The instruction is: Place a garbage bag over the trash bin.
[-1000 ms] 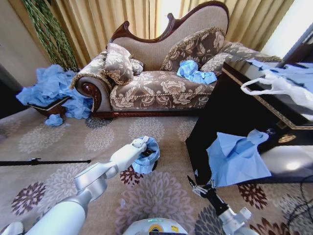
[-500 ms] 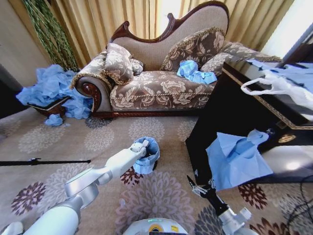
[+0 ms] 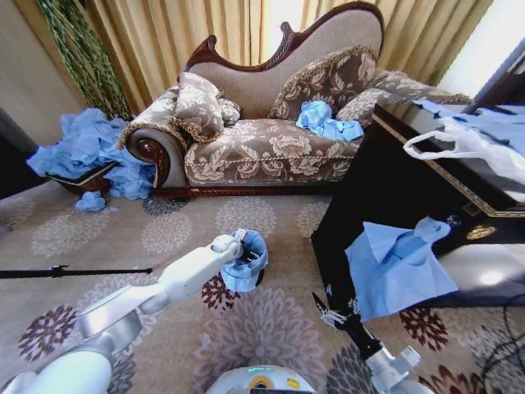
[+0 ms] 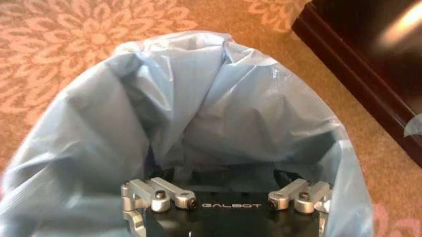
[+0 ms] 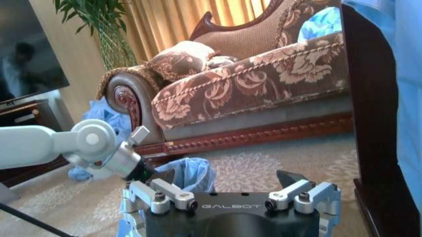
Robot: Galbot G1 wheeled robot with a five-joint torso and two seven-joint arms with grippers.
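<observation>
Floral carpet [image 3: 271,328] underfoot, right gripper [image 3: 331,315] parked low in front with jaws spread and nothing held. Left gripper [image 3: 239,245] sits at the mouth of the trash bin [image 3: 256,273], inside the garbage bag [image 4: 218,103]; fingers are open. Lining looks nearly done; judged next need: seat the rim evenly. Black cabinet [image 3: 369,205] stands close at right, sofa [image 3: 271,131] beyond.

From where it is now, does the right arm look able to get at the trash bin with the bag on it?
Probably yes. The right gripper hangs low over bare carpet, with nothing lying between it and the trash bin. But the left gripper already sits in the garbage bag opening.
</observation>
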